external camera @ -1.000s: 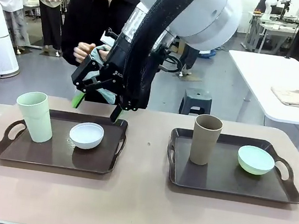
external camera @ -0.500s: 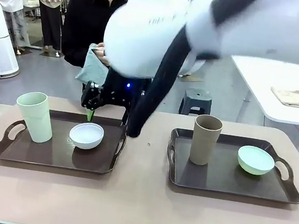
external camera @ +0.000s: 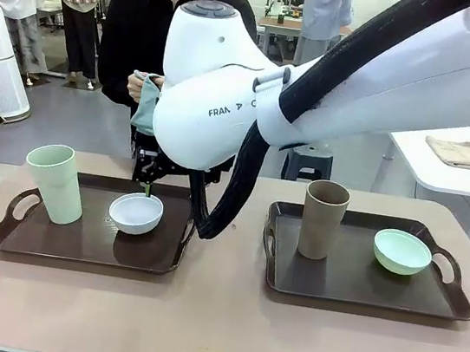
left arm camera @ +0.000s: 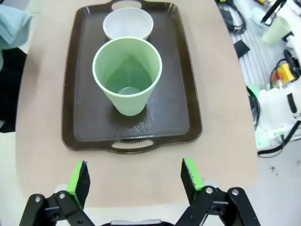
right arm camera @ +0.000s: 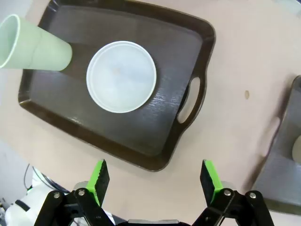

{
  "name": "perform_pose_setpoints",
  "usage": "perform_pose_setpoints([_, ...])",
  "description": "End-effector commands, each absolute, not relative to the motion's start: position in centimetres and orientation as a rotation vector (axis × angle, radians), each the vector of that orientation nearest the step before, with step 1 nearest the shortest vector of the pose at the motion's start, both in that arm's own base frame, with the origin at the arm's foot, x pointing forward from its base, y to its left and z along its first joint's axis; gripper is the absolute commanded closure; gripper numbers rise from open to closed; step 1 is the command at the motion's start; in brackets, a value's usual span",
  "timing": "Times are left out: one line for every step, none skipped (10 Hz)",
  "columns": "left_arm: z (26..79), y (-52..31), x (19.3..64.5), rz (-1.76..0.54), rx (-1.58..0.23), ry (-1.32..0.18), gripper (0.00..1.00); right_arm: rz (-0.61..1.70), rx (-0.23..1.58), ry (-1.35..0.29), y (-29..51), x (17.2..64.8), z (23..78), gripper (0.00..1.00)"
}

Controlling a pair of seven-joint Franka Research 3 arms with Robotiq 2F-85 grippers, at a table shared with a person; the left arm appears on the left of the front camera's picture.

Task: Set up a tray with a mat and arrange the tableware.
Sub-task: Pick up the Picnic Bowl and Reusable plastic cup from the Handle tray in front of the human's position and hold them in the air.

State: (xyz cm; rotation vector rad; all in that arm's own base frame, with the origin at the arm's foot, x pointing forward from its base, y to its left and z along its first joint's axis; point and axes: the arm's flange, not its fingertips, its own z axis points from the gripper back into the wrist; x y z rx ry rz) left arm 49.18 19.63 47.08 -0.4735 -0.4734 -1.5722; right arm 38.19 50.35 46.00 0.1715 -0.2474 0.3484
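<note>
Over the left-hand tray (external camera: 77,243), the right gripper (external camera: 148,183) hangs with its jaws spread wide and nothing between them, just behind the far rim of the white bowl (external camera: 135,212). Its wrist view puts the bowl ahead of the fingers and a little to one side of their centre line. A short shift toward the tray's middle would probably bring the pads astride the rim. The bowl is round and shallow, so no approach angle is favoured, and the rim looks like the only part to pinch.

The pale green cup (external camera: 54,183) stands upright just beside the bowl without touching it, its long axis vertical. The left gripper (left arm camera: 135,175), likewise wide open and empty, looks down from high up beyond the tray's left handle end, with the cup straight ahead along its fingers. The right gripper seems the nearer to the bowl, and the left the better lined up on the cup.

The tan-brown cup (external camera: 323,219) and the mint green bowl (external camera: 402,251) sit apart on the second tray (external camera: 350,289). Neither tray has a mat in it. The person's hand (external camera: 137,83) holds a teal cloth (external camera: 147,107) beyond the table's far edge. The tray's raised rim stands close behind the white bowl. The bare table (external camera: 216,313) between the trays offers open room for setting things down.
</note>
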Motion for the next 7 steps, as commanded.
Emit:
perform_pose_setpoints([47.7,19.5,48.8,-1.57,-0.452,-0.456,0.0,0.364,0.18,-0.235,49.2,37.3,46.4,0.0])
perform_pose_setpoints([47.1,19.6,49.2,-1.572,-0.474,-0.473,0.0,0.348,0.171,-0.247,50.4,38.2,46.0,0.0])
perform_pose_setpoints([45.2,19.6,50.4,-1.611,-0.499,-0.418,0.0,0.369,0.151,-0.243,51.3,39.1,44.7,0.0])
perform_pose_setpoints([44.2,19.8,51.0,-1.618,-0.539,-0.385,0.0,0.37,0.124,-0.264,52.2,40.2,43.6,0.0])
perform_pose_setpoints([43.9,20.2,50.8,-1.715,-0.534,-0.375,0.0,0.367,0.106,-0.254,52.8,40.8,42.8,0.0])
perform_pose_setpoints([43.2,20.3,51.2,-1.711,-0.559,-0.383,0.0,0.363,0.094,-0.252,53.5,41.6,42.1,0.0])
perform_pose_setpoints([42.2,20.1,51.4,-1.677,-0.569,-0.371,0.0,0.36,0.079,-0.24,54.0,42.2,41.1,0.0])
